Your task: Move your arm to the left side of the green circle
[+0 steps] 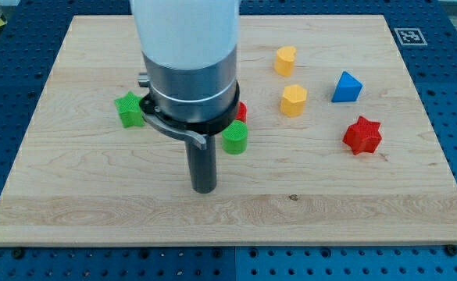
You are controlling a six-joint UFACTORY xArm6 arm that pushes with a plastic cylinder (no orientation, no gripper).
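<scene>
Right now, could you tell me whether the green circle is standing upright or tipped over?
Upright: the green circle shows its flat round top facing up, sitting on the board. My tip is to its lower left, apart from it.

The board holds seven blocks: two green, a star (130, 110) and a circle (234, 138); two yellow, a heart (285, 60) and a hexagon (293, 101); two red, a star (362, 135) and one mostly hidden, shape unclear (241, 112); one blue triangle (346, 87).

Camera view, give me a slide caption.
My tip rests just below-left of the green circle on the wooden board.
</scene>
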